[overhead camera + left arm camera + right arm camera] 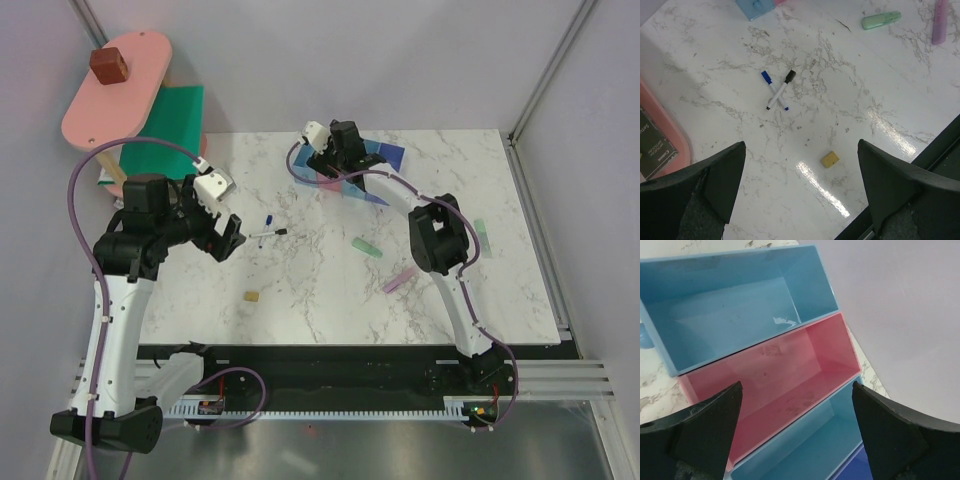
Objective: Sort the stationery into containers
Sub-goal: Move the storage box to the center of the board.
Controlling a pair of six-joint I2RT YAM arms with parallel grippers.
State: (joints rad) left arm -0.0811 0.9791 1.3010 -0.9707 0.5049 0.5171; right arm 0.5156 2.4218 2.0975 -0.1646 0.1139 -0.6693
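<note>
Evidently a pick-up is in hand: the two crossed markers (777,90) lie on the table (865,75), ahead of the left gripper (801,145), spread and empty. The right gripper (796,385), likewise spread, is poised over the pink bin (805,360). A descent onto one marker is called for.

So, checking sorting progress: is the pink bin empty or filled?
Empty: the pink bin shows a bare floor with faint smudges; one corner is hidden.

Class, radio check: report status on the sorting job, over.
Left jaws open, facing crossed markers. Right jaws open above bins. Tan block, green piece, pink bar unsorted. Nothing blocking.
</note>
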